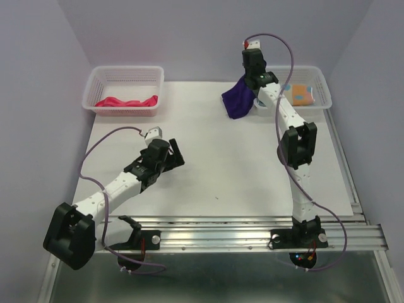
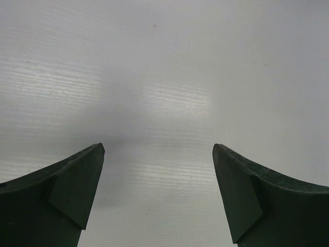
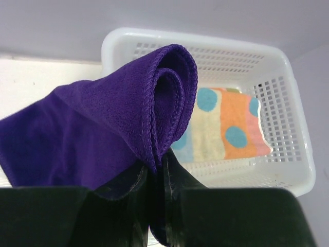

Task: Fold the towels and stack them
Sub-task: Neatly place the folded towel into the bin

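Noted a white table (image 1: pixel 221 177) filling most of the overhead view. Found two arms bolted at its near edge: the left arm (image 1: pixel 120 183) lying low and angled toward the table's middle, the right arm (image 1: pixel 297 151) standing tall and reaching to the far right corner. Counted two white mesh baskets along the far edge, the left basket (image 1: pixel 126 79) in the far left corner, the right basket (image 1: pixel 319 82) in the far right corner. Saw a dark purple towel (image 3: pixel 87 128) bunched in loose folds, hanging from the right gripper (image 3: pixel 154 172) just left of the right basket, over the table's far edge. Could not judge contact between its lower hem and the table. Found a pink-red towel (image 1: pixel 126 101) lying crumpled inside the left basket. Found a spotted towel (image 3: pixel 226 128), pale blue, cream and orange with blue dots, lying flat inside the right basket, partly hidden behind the purple cloth in the right wrist view. Recorded the right gripper pressed together on a fold of the dark purple towel, cloth pinched between its two dark fingers (image 3: pixel 187 206) and rising above them in a rolled loop. Recorded the left gripper (image 2: pixel 158 148) spread wide above bare table, well apart from every towel, with only white surface showing between its own fingers (image 2: pixel 72 190).
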`<state>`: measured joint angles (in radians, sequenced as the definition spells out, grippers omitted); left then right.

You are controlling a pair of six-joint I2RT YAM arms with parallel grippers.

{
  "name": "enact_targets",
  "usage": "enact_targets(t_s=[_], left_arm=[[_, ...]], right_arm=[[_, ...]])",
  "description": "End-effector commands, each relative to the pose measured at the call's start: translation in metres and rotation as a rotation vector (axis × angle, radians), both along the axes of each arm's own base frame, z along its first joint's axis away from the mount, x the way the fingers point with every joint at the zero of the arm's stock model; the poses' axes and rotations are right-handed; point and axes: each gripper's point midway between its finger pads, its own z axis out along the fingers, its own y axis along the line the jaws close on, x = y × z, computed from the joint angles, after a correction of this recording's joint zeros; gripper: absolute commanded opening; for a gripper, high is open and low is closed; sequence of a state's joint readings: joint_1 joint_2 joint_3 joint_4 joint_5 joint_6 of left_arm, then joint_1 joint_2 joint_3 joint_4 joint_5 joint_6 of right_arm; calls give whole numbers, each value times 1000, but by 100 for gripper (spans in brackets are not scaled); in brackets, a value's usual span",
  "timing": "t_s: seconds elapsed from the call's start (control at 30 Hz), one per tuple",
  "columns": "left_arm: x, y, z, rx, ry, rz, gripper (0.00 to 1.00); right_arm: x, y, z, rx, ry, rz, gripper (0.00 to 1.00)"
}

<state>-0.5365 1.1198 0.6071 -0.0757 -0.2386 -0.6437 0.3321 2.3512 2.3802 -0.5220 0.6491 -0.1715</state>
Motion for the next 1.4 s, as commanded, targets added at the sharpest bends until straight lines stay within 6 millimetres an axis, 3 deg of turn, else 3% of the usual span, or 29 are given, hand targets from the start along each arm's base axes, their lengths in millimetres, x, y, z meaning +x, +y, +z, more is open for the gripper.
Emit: enact_targets(t_s=[0.0, 0.17, 0.43, 0.67, 0.87, 1.1, 1.37], left_arm=[[15, -8, 27, -29, -72, -11, 99], [16, -11, 30, -38, -80, -24, 99], [16, -15, 35, -55, -89, -39, 99], [19, -18, 35, -57, -86, -45, 99], [22, -21, 31, -51, -74, -54, 99], [24, -25, 28, -44, -70, -75, 99], [30, -27, 43, -51, -129, -93, 99]], right_arm=[[-9, -14, 106, 109, -242, -51, 1], [-18, -21, 134, 140, -293, -50, 1], [-22, -43, 133, 149, -284, -86, 1], [-25, -79, 130, 178, -283, -142, 2], [-21, -106, 103, 187, -237, -179, 2], [-6, -124, 60, 219, -177, -164, 2], [-1, -151, 38, 229, -164, -207, 1]])
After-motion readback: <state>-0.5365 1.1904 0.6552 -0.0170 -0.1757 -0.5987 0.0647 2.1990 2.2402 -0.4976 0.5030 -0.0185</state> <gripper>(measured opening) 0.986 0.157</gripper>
